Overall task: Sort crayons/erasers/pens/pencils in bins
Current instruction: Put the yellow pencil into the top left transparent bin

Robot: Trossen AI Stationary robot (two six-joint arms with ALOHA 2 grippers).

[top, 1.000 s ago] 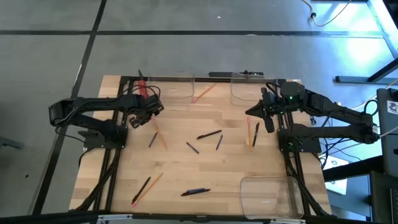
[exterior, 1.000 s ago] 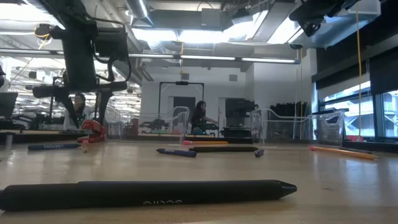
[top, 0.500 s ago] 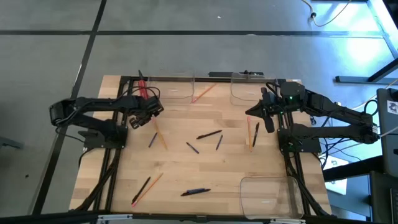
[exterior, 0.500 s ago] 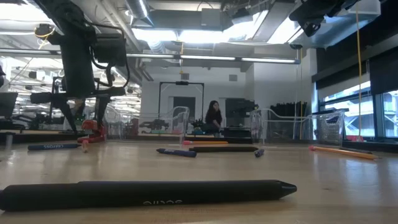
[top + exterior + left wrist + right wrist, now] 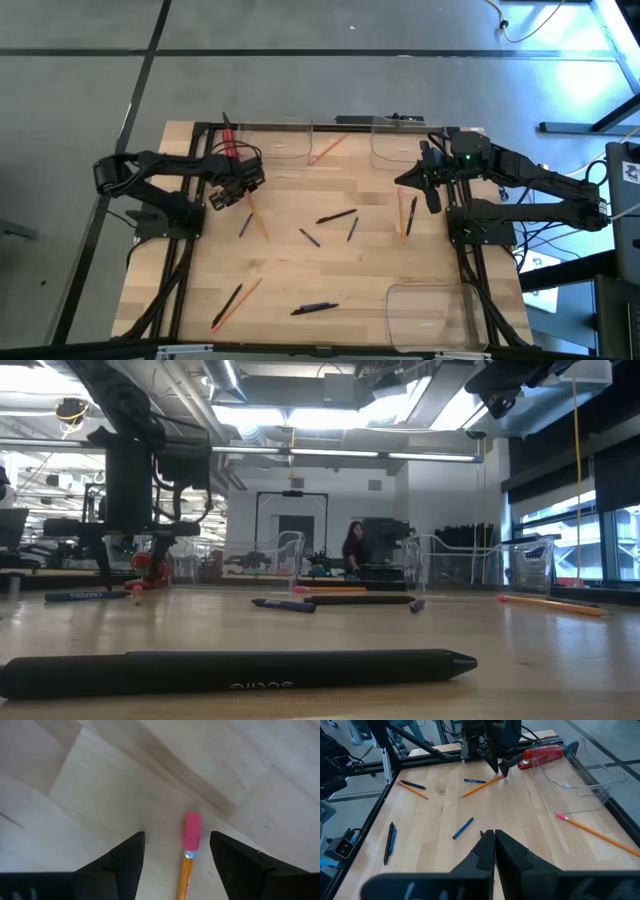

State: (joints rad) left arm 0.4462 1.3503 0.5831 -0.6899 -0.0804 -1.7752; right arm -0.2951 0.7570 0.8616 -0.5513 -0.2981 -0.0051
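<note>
Here, left gripper (image 5: 176,851) spread wide, empty, astride pencil (image 5: 189,851) on bare table (image 5: 100,790).

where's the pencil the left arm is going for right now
In the high view the pencil lies on the table's left side beside a short blue pen; the open left tool straddles its pink eraser end.

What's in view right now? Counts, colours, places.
pens: about seven, black or dark blue, scattered over the table
pencils: four, orange, one under the left end effector, rest scattered
bins: three, clear, two at the far edge, one near-right
red bar: one, far-left beside a bin
person: one, room behind
left end effector: open, over a pencil's eraser end
right end effector: shut, right side
</note>
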